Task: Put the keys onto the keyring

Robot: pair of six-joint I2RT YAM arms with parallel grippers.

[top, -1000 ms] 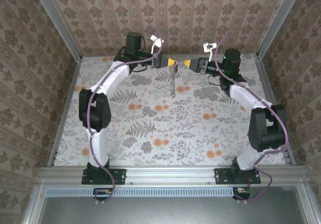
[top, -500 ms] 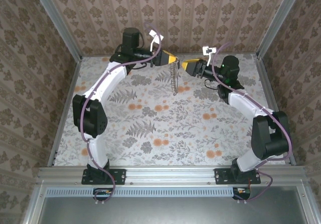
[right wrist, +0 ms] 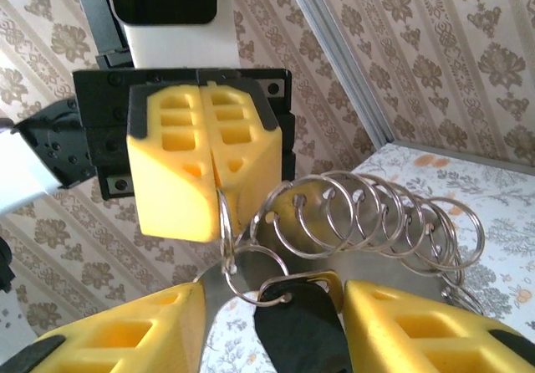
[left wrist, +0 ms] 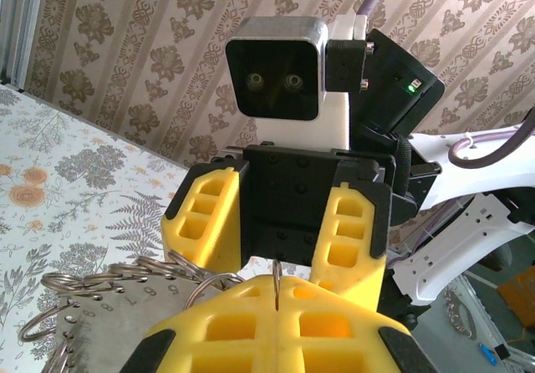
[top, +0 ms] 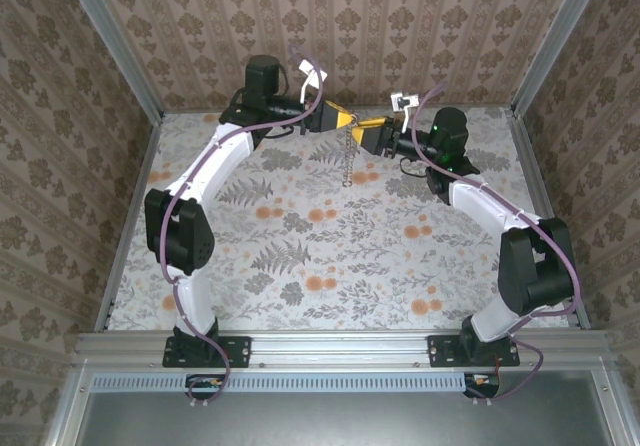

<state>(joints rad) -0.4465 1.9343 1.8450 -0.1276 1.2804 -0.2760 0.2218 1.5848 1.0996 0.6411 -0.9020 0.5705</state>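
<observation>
Our left tool point(right wrist: 216, 181) is clamped tight on one ring of the silver keyring point(right wrist: 359, 222). Our right tool point(right wrist: 274, 296) stands half open, the black key point(right wrist: 292, 323) between its parted fingers.

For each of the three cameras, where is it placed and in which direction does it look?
Top external: above and behind the bases, looking down on the table; both whole arms show, left gripper facing right gripper.
Left wrist: on the left arm, facing the right gripper; its own shut fingers at the bottom.
Right wrist: facing the left gripper; its own fingers flank a black key head.
Shared: both wrist views show the chain of rings.
</observation>
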